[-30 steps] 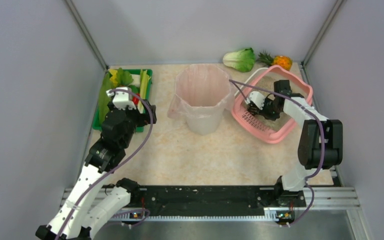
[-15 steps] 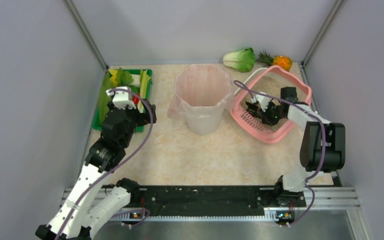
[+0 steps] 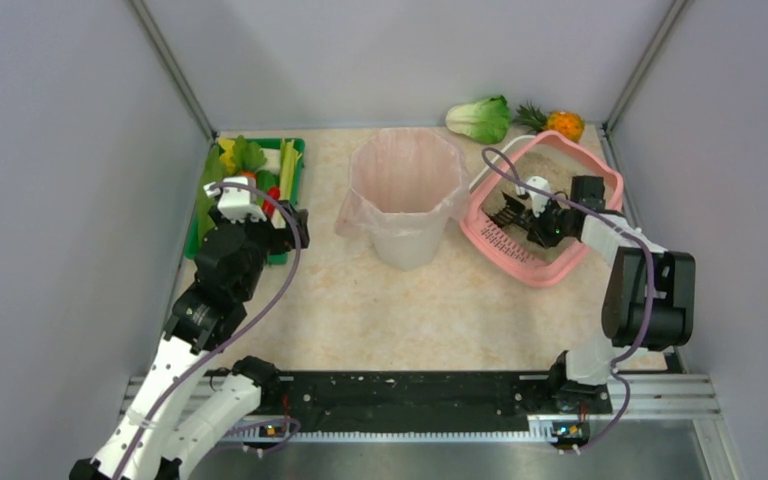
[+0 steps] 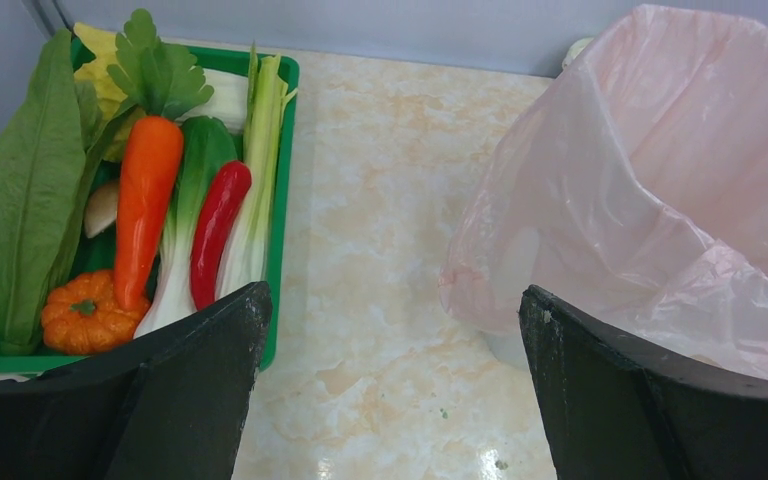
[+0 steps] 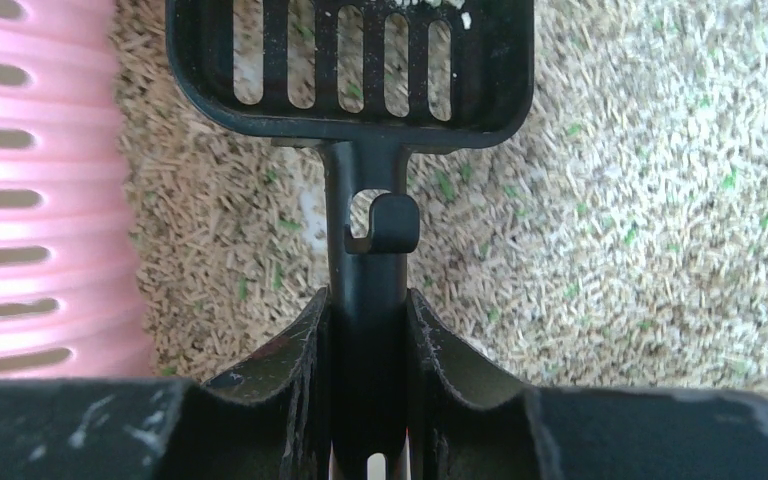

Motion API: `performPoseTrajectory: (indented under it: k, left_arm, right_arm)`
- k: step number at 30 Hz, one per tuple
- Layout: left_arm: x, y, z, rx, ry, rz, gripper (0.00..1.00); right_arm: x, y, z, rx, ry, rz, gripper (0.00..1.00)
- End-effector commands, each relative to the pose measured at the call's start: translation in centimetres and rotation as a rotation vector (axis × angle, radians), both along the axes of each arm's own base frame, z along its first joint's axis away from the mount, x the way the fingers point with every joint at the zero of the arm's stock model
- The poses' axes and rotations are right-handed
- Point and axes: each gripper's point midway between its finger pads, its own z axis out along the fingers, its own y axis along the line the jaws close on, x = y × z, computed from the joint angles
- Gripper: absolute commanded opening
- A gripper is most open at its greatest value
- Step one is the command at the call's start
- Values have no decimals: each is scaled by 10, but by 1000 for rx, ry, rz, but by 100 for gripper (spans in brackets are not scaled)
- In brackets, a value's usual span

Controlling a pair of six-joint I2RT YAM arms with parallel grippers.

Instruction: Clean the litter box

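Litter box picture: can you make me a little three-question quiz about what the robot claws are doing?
1. True or false: the right claw is shut on the handle of the black scoop.
2. What fills the litter box under the scoop? A) water B) beige granules C) carrots
3. Fill in the gap: the left claw is open and empty, with the green tray on one side and the white ___ with the pink liner on the other.

Key: 1 true; 2 B; 3 bin.
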Motion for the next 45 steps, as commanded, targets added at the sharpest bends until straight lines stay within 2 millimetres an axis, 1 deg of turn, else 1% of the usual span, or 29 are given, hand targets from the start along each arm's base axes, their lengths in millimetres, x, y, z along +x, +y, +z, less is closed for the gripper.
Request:
performPoseTrajectory:
  k: [1, 9, 14, 20, 24, 34, 40, 43, 45]
  left_arm:
    - [-3, 2, 21, -33, -58, 6, 99]
    - [-2, -2, 26, -37, -70, -10, 99]
    - [-2, -2, 27, -35, -74, -13, 99]
    - [-1, -5, 28, -37, -76, -30, 99]
    - [-3, -6, 27, -43, -76, -35, 99]
    - [-10, -2, 27, -53, -80, -27, 99]
    - [-10, -2, 27, -51, -81, -27, 99]
    - [-9, -3, 27, -54, -82, -32, 99]
    - [-9, -3, 27, -52, -83, -31, 99]
  right_arm:
    - [12, -9, 26, 75, -105, -70, 0]
    - [3, -23, 32, 41, -151, -118, 0]
    - [-3, -29, 47, 6, -268, -155, 0]
    - [-10, -51, 58, -96, -346, -243, 0]
    - [-9, -64, 64, -155, -357, -282, 0]
    - [-5, -65, 76, -146, -337, -296, 0]
    - [-8, -71, 90, -174, -366, -325, 0]
    - [-10, -69, 87, -166, -370, -319, 0]
    - [-11, -71, 84, -165, -372, -343, 0]
